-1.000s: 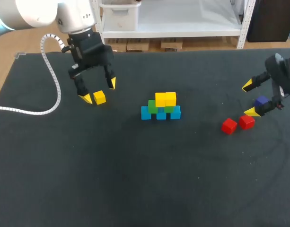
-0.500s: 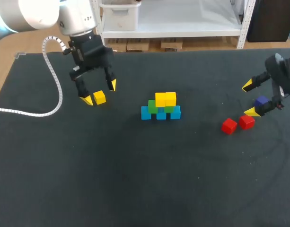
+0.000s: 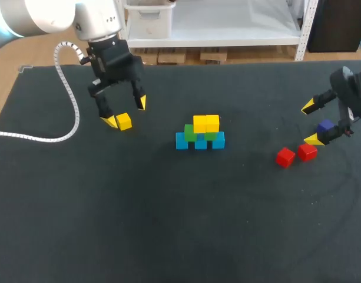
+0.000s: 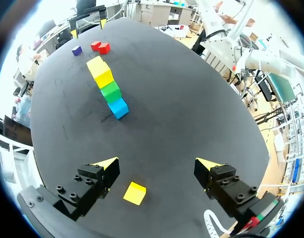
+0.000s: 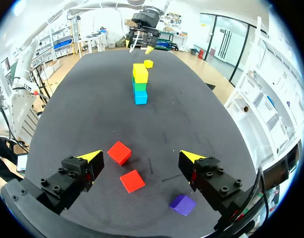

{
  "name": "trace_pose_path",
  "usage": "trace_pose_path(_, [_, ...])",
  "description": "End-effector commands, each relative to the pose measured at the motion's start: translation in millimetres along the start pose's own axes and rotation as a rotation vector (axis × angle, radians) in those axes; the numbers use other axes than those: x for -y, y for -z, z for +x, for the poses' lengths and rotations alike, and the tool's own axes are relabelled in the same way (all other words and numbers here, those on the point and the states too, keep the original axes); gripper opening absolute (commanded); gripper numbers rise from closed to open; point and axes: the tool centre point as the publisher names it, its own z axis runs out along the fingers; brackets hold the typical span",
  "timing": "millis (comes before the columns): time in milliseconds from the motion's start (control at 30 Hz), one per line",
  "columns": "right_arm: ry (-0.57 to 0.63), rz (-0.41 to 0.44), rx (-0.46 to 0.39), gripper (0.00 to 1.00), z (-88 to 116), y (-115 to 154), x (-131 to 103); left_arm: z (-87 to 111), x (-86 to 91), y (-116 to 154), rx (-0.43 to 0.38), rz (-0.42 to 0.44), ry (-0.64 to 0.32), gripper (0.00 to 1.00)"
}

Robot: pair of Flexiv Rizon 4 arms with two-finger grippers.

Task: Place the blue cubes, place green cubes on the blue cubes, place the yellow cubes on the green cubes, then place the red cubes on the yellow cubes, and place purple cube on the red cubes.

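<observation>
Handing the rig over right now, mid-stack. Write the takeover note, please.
Left hand: open, loose yellow cube on the table below it, not gripped.
Right hand: open and empty, by the purple cube and red cubes.
Done: blue cubes in a row, green cubes on them, two yellow cubes on top.
Left: loose yellow cube, both reds, then purple.

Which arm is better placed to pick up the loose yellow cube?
Left. The left gripper is open with the loose yellow cube on the table below it; the right gripper is far off by the red cubes.
</observation>
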Motion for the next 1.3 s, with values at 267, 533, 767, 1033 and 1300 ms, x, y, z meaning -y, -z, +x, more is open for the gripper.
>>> trace_pose_path(267, [0.001, 0.000, 0.002, 1.00, 0, 0, 0, 1.3, -2.9, 1, 0.000, 0.008, 0.000, 1.00])
trace_pose_path(533, [0.001, 0.000, 0.002, 1.00, 0, 0, 0, 2.6, -1.0, 0, -0.001, 0.009, 0.000, 1.00])
trace_pose_path(767, [0.001, 0.000, 0.002, 1.00, 0, 0, 0, 5.8, -2.7, -4, -0.037, 0.004, -0.054, 1.00])
trace_pose_path(1033, [0.001, 0.000, 0.002, 1.00, 0, 0, 0, 13.3, -8.9, -6, -0.098, -0.003, -0.106, 1.00])
trace_pose_path(1300, [0.001, 0.000, 0.002, 1.00, 0, 0, 0, 30.6, -13.0, -16, -0.114, -0.013, -0.124, 1.00])
